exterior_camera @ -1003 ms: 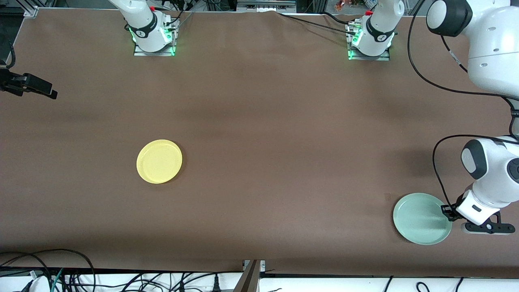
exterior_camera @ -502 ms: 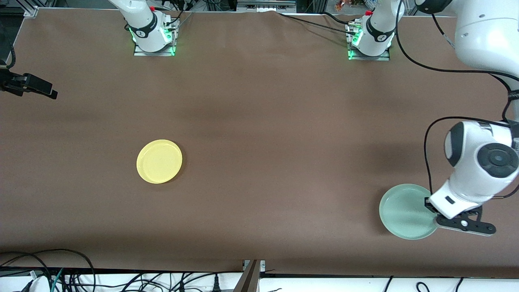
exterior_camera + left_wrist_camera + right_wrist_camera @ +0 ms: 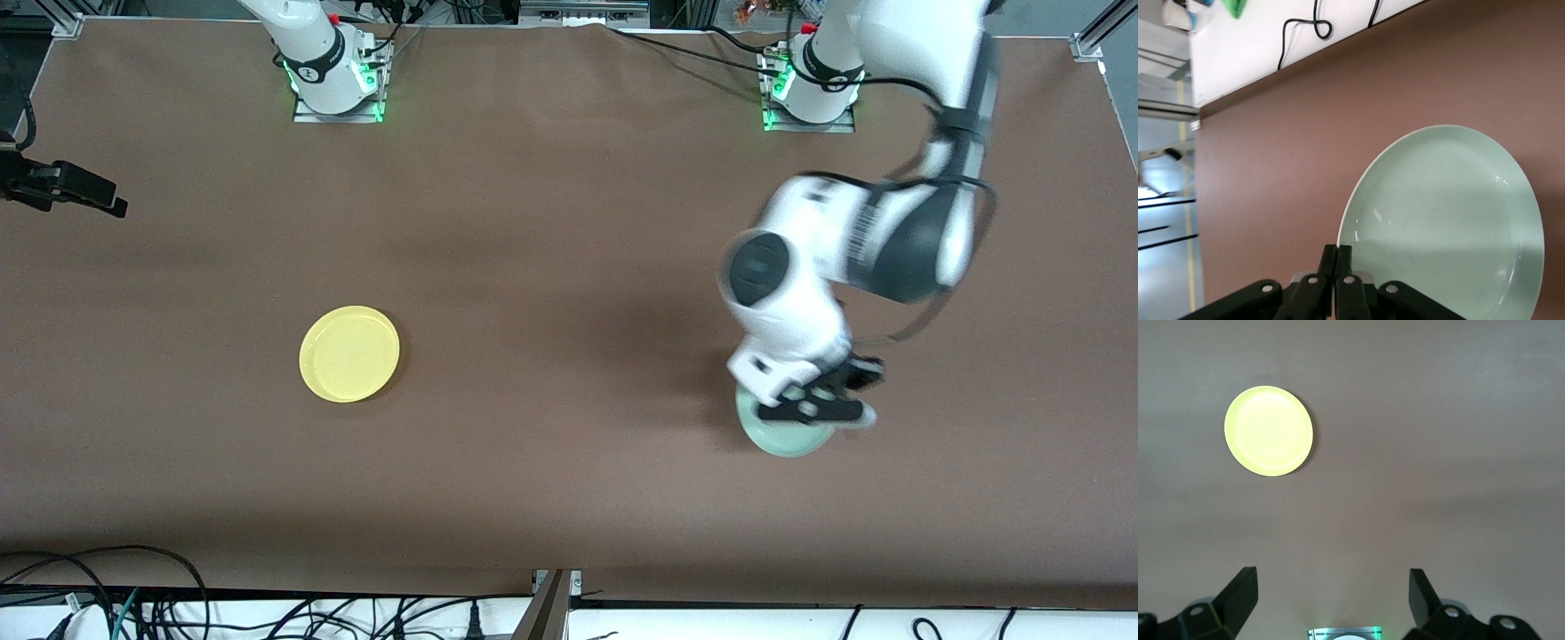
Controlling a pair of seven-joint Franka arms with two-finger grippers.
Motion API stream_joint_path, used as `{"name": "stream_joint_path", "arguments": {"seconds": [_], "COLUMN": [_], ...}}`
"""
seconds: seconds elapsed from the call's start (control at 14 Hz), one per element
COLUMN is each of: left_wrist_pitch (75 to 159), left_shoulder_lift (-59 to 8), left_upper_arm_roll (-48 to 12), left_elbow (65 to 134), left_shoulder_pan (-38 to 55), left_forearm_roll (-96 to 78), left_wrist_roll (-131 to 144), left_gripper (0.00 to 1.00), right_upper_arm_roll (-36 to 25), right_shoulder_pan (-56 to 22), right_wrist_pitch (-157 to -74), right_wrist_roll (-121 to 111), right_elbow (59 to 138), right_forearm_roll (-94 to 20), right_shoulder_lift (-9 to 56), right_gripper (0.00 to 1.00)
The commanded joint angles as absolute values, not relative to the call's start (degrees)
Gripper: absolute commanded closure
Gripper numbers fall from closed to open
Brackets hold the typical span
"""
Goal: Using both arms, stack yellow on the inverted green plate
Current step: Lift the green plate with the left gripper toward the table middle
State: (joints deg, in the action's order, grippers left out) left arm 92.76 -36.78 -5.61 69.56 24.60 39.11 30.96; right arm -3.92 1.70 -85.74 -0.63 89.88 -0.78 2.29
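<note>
The yellow plate lies rim up on the brown table, toward the right arm's end; it also shows in the right wrist view. My left gripper is shut on the rim of the pale green plate and holds it tilted above the table, largely hidden under the hand. In the left wrist view the fingers pinch the rim, and the green plate's hollow face is turned to the camera. My right gripper is open and empty, high over the table, apart from the yellow plate.
The two arm bases stand at the table's edge farthest from the front camera. Cables lie past the table's near edge. A black part juts in at the right arm's end.
My left arm has swung the green plate up off the table and from the left arm's end toward the middle. The yellow plate and right arm have not moved.
</note>
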Motion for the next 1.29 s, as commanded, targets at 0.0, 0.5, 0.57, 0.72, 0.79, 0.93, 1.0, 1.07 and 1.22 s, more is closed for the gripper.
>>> {"name": "stream_joint_path", "arguments": {"seconds": [0.0,0.5,0.57,0.72,0.79,0.93,1.0,1.07,1.22], "left_wrist_pitch": [85.8,79.5,79.2,78.7,78.6,76.0,75.9,75.8,75.8], "left_shoulder_lift": [-36.7,-41.7,-42.2,-44.5,-46.6,-51.4,-52.5,-53.4,-54.4], "left_upper_arm_roll": [-4.2,-4.2,-4.2,-4.2,-4.1,-2.8,-1.3,-0.2,0.3], "left_elbow": [70.1,70.7,70.8,70.8,70.8,69.9,70.0,70.0,69.9], "left_shoulder_pan": [34.9,50.7,51.8,55.8,58.2,62.1,64.0,65.3,66.4], "left_forearm_roll": [42.5,52.7,54.4,58.7,61.8,65.8,66.1,66.1,66.1], "left_wrist_roll": [42.8,49.2,49.2,49.1,49.3,50.1,50.7,51.1,51.2], "left_gripper": [1.0,1.0,1.0,1.0,1.0,1.0,1.0,1.0,1.0], "right_upper_arm_roll": [-3.8,-3.8,-3.8,-3.9,-3.9,-4.0,-4.3,-4.3,-4.3], "right_shoulder_pan": [1.8,1.9,1.9,2.0,2.0,2.1,2.1,2.1,2.1], "right_wrist_pitch": [-85.3,-85.3,-85.3,-85.3,-85.3,-85.3,-85.3,-85.3,-85.3], "right_wrist_roll": [-0.4,-0.4,-0.4,-0.4,-0.4,-0.4,-0.4,-0.4,-0.4], "right_elbow": [89.4,89.4,89.4,89.4,89.4,89.5,89.5,89.6,89.6], "right_forearm_roll": [-1.2,-1.2,-1.2,-1.2,-1.2,-1.3,-1.3,-1.3,-1.3], "right_shoulder_lift": [2.2,2.2,2.2,2.2,2.2,2.3,2.3,2.3,2.3], "right_gripper": [0.0,0.0,0.0,0.0,0.0,0.0,0.0,0.0,0.0]}}
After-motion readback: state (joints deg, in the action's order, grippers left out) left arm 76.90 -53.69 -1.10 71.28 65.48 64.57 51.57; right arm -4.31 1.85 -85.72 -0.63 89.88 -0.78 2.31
